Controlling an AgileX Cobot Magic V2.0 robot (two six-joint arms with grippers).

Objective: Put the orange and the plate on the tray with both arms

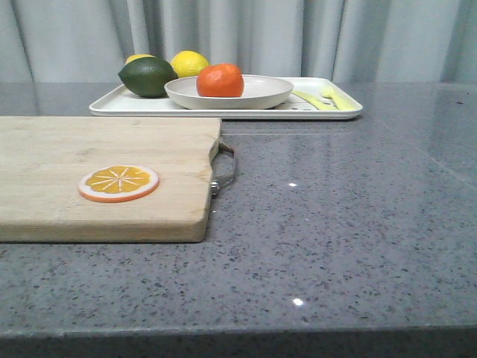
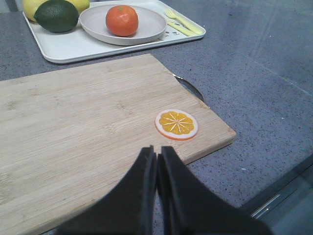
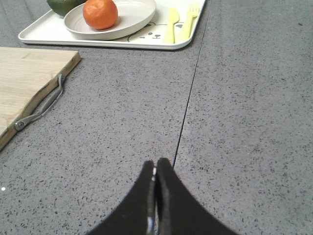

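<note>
The orange sits in the off-white plate, and the plate rests on the white tray at the back of the table. All three also show in the left wrist view: orange, plate, tray; and in the right wrist view: orange, plate, tray. My left gripper is shut and empty above the near part of the cutting board. My right gripper is shut and empty over bare table, well short of the tray. Neither gripper shows in the front view.
A wooden cutting board with a metal handle lies at the left, an orange slice disc on it. On the tray are a green lime, a yellow lemon and yellow cutlery.
</note>
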